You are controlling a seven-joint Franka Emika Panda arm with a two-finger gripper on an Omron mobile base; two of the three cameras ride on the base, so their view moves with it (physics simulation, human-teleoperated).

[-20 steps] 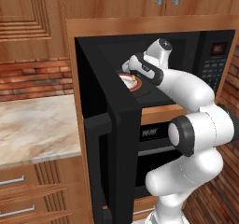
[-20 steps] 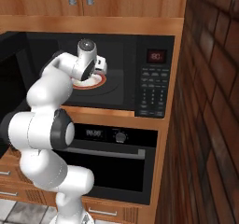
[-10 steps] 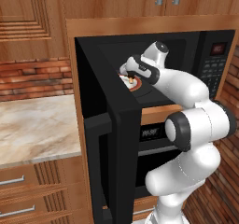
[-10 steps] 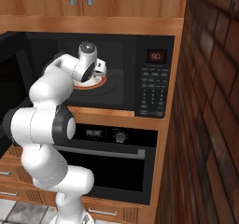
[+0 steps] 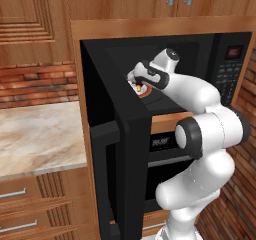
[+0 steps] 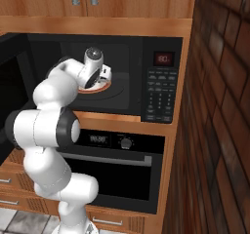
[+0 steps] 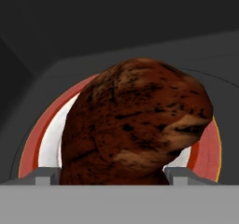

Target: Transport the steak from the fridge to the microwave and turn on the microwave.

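Deeper into the microwave (image 6: 122, 38) the gripper (image 5: 136, 82) has been moved since a second ago. The steak (image 7: 135, 125) is seen between wide-spread jaws, over a red-rimmed plate (image 7: 204, 148); whether it is gripped or let go cannot be told. If it is let go, the hand should be pulled straight back so the meat is not bumped, then the door (image 5: 127, 159) is shut.

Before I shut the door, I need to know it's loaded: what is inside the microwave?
Inside the microwave, the steak sits over a white plate with a red rim. The steak covers the plate's middle, so whether it rests there can't be seen. The tool is also inside.
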